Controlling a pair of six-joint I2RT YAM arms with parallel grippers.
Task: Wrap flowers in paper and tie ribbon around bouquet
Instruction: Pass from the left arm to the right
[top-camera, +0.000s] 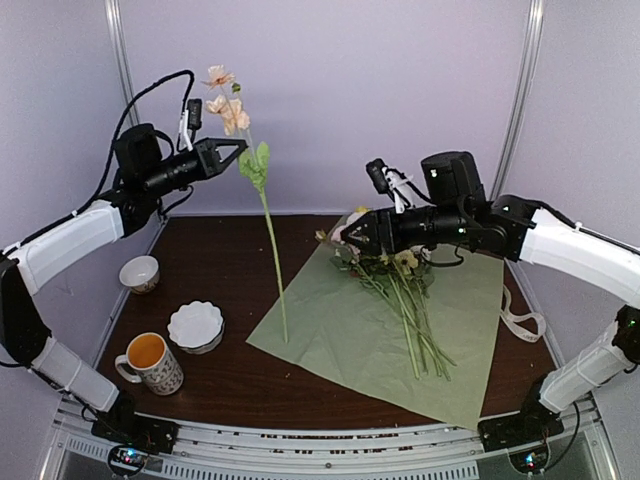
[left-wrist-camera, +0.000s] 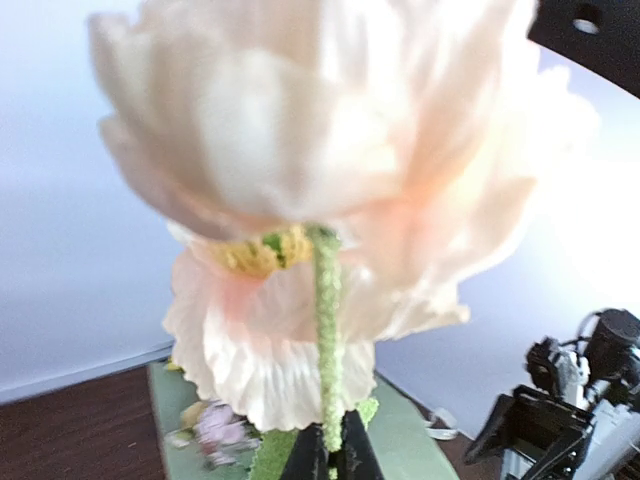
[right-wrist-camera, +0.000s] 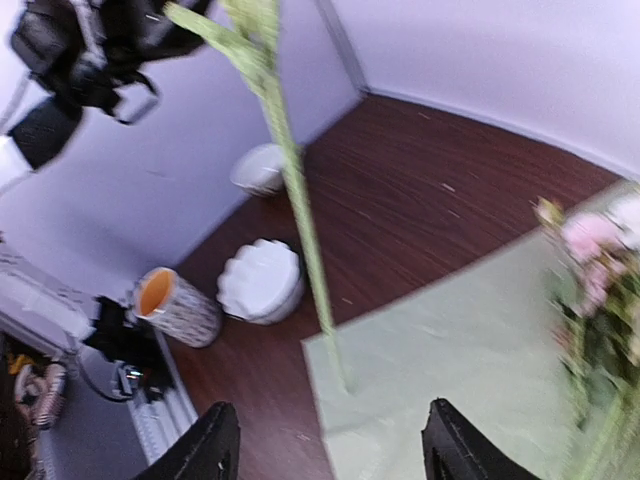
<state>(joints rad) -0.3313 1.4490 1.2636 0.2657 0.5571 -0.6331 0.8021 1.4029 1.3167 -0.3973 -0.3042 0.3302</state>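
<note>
Brown table (top-camera: 215, 255): L hand (top-camera: 238, 148) clamps tall flower (top-camera: 268, 215) upright; R hand (top-camera: 348, 232) wide, empty

Blurred peach flower (left-wrist-camera: 330, 180), head beyond right wrist view's top edge

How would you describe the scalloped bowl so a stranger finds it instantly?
Start at the green paper spread on the dark table. Left of it stand three vessels. The bowl is the low white one with a scalloped rim, between the patterned mug and the small cup.
</note>
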